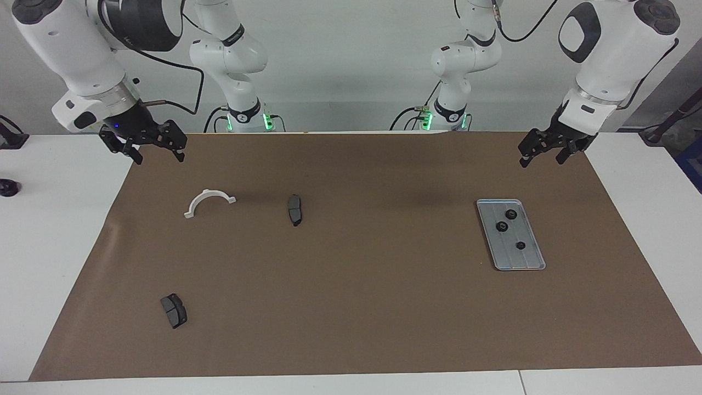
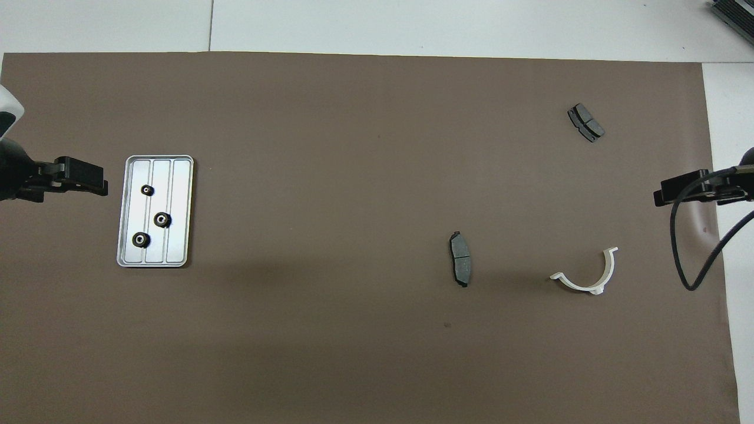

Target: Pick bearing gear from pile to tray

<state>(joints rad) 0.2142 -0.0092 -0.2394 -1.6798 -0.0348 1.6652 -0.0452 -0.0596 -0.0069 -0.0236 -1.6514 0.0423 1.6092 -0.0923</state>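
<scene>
The silver tray lies on the brown mat toward the left arm's end; it also shows in the overhead view. Three small black gears sit in it, also seen from overhead. The pile is a white half-ring bracket and two dark brake pads toward the right arm's end; no gear shows among them. My left gripper hangs open and empty over the mat's edge beside the tray. My right gripper hangs open and empty over the mat's edge, beside the bracket.
The brown mat covers most of the white table. In the overhead view the bracket and the pads lie well apart. A small dark object sits on the bare table past the right arm.
</scene>
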